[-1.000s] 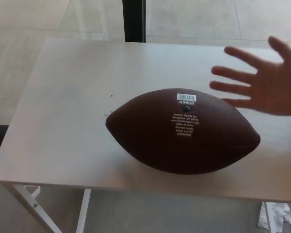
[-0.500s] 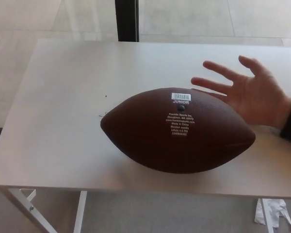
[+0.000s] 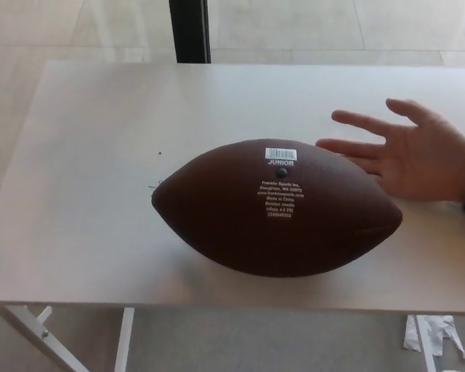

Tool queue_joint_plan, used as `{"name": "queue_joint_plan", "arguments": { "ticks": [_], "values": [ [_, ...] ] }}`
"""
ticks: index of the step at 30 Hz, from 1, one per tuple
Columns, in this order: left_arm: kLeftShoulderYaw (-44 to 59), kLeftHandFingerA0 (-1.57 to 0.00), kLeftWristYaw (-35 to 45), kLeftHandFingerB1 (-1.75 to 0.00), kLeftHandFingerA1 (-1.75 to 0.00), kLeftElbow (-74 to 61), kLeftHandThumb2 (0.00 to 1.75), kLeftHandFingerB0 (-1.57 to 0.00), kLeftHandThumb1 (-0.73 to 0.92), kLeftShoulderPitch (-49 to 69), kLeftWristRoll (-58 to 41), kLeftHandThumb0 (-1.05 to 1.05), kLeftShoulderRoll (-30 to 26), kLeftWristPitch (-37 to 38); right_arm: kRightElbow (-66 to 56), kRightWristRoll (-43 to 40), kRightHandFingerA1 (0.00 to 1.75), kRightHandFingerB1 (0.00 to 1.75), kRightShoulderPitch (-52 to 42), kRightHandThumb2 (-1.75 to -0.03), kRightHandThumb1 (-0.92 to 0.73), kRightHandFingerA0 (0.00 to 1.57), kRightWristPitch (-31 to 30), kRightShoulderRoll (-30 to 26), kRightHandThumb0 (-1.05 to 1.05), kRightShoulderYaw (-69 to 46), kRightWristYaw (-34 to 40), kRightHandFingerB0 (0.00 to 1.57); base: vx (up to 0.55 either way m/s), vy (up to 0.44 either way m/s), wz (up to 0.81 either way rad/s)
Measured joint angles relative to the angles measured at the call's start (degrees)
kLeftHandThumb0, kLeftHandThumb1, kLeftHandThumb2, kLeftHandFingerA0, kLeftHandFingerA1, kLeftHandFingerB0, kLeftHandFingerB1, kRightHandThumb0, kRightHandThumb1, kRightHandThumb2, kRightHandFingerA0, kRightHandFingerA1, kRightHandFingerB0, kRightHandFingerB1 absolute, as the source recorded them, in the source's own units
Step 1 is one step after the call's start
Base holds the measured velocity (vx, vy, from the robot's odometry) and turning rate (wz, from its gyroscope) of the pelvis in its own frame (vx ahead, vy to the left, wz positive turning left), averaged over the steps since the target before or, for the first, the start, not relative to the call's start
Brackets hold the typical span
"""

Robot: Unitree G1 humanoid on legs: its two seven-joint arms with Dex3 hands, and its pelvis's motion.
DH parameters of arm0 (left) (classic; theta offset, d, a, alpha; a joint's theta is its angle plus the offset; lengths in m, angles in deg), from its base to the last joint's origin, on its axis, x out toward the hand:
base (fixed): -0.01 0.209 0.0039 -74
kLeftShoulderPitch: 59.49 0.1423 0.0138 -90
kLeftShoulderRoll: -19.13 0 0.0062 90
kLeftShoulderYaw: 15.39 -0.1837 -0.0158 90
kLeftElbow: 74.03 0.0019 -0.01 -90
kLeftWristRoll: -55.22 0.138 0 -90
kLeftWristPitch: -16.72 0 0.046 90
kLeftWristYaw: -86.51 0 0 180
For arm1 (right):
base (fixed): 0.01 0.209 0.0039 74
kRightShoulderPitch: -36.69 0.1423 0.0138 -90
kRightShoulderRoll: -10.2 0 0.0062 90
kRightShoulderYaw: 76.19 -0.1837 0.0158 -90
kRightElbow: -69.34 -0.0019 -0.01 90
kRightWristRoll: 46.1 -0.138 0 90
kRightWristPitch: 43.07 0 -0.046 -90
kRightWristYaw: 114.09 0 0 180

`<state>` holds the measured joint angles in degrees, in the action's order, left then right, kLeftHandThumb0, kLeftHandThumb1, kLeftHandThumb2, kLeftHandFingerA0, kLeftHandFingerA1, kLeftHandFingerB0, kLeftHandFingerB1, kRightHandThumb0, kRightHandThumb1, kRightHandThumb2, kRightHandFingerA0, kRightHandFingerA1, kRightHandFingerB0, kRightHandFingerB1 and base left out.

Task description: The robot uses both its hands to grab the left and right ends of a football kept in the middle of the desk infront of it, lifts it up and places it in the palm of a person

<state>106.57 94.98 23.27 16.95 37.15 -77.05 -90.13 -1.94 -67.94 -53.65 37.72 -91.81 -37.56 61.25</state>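
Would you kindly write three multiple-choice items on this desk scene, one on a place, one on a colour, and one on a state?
1. Where is the person's hand?
A. Beyond the right end of the football, over the desk
B. Under the desk
C. At the football's left end

2. What colour is the football?
A. White
B. Dark brown
C. Green

3. What is the football's state?
A. Held in the air by two robot hands
B. Resting in the person's palm
C. Lying on the desk, untouched by any robot hand

Answers: 1 A, the open palm shows at picture right behind the ball; 2 B, its skin is dark brown with white print; 3 C, no robot hand is in view.
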Motion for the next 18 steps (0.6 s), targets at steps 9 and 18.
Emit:
{"name": "queue_joint_plan", "arguments": {
  "ticks": [9,18],
  "values": [
    [-14.74,-0.44,-2.91,-0.39,-0.55,-7.28,0.68,-0.31,0.92,-1.59,2.03,-0.71,10.46,-3.09,-17.85,0.87,0.45,0.31,3.07,-0.66,-0.84,0.45,-2.69,13.02,-0.71,18.94,1.32,0.33,0.00,0.000,0.06],
    [-26.73,-0.43,-7.16,-0.40,-0.55,-9.58,0.71,-0.29,0.92,-0.43,6.55,-0.73,15.57,-7.81,-23.87,5.82,0.46,0.33,1.26,-0.66,-0.85,0.50,-6.72,16.93,-0.74,34.28,3.40,0.38,0.00,0.000,0.00]
  ]
}}
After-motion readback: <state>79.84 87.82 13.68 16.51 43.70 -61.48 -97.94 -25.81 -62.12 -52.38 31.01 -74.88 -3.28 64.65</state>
